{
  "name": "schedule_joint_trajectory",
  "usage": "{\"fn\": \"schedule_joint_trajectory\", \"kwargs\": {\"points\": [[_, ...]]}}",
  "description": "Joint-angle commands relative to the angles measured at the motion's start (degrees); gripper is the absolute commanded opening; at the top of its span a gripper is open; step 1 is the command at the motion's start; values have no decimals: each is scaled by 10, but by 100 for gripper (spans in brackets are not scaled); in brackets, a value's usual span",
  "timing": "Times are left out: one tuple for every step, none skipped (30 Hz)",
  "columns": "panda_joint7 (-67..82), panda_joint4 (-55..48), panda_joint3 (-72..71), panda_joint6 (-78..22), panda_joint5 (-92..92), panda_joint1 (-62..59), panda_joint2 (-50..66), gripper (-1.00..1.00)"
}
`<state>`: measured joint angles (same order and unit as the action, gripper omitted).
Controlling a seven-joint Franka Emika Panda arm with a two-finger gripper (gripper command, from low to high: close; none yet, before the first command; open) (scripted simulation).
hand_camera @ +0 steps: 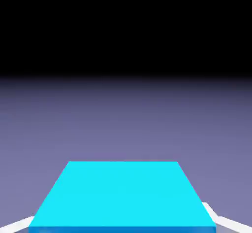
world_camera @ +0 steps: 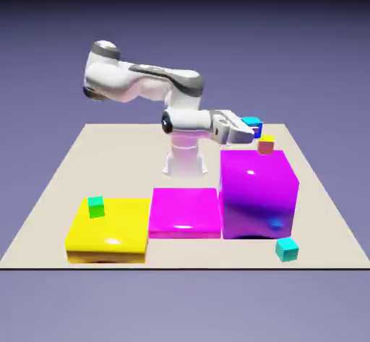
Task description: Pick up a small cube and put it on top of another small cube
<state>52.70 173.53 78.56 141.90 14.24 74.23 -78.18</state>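
Exterior view: tool (world_camera: 249, 129) level, clenched on cyan cube (world_camera: 252, 124), top face up, above red cube (world_camera: 266, 145).

The white arm (world_camera: 144, 87) reaches level toward the exterior view's right, its pincer (world_camera: 246, 129) clamped on the cyan-topped small cube (world_camera: 252, 124) above the counter (world_camera: 65, 167). Just below and beside it, the red small cube (world_camera: 266, 145) sits on the tall purple block (world_camera: 258, 194). A magenta block (world_camera: 185, 212) and a yellow block (world_camera: 108, 231) lie alongside; a green small cube (world_camera: 96, 206) rests on the yellow block, and a teal small cube (world_camera: 287, 249) stands near the front edge.
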Motion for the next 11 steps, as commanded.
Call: {"fn": "schedule_joint_trajectory", "kwargs": {"points": [[0,0,0,1,0,0,0,-100],[6,2,8,23,1,21,0,-100],[12,4,16,45,2,41,0,-100],[18,6,25,67,3,62,0,-100],[24,8,33,89,5,83,1,-100],[31,10,41,111,6,104,1,-100],[37,12,49,133,7,124,1,-100],[40,13,53,145,7,135,1,-100],[40,13,53,145,7,135,1,100],[40,13,53,145,7,135,1,100],[34,11,45,123,6,115,1,100]]}}
